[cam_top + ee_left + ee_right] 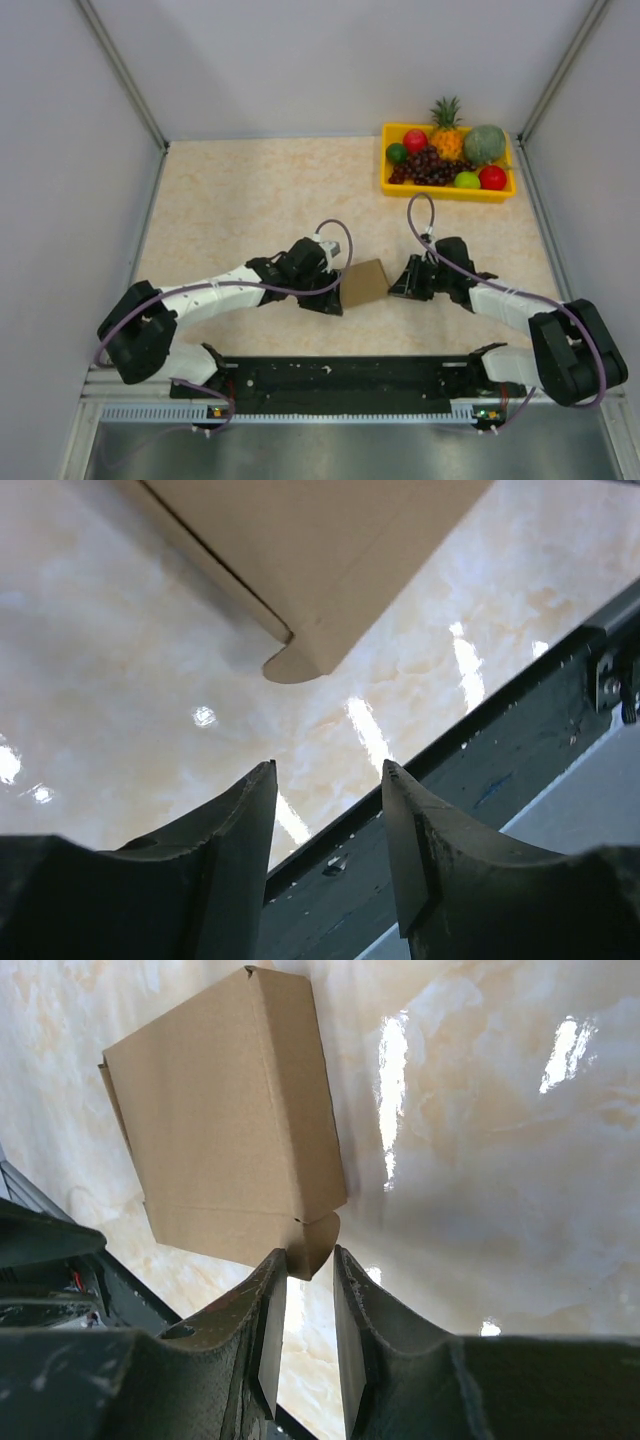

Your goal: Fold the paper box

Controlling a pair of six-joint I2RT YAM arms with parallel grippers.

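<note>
The paper box (365, 283) is a small, closed brown cardboard box lying on the marble-patterned table between my two grippers. My left gripper (333, 293) sits just left of it. In the left wrist view the left gripper (330, 770) is open and empty, and the box (300, 550) with a rounded tab lies ahead of the tips, apart from them. My right gripper (398, 284) is just right of the box. In the right wrist view the right gripper (310, 1255) is narrowly open, and a rounded tab of the box (220, 1120) reaches its tips.
A yellow fruit tray (445, 193) stands at the back right, holding several fruits. A black rail (340, 375) runs along the near table edge and also shows in the left wrist view (500, 770). Grey walls close in the sides and back.
</note>
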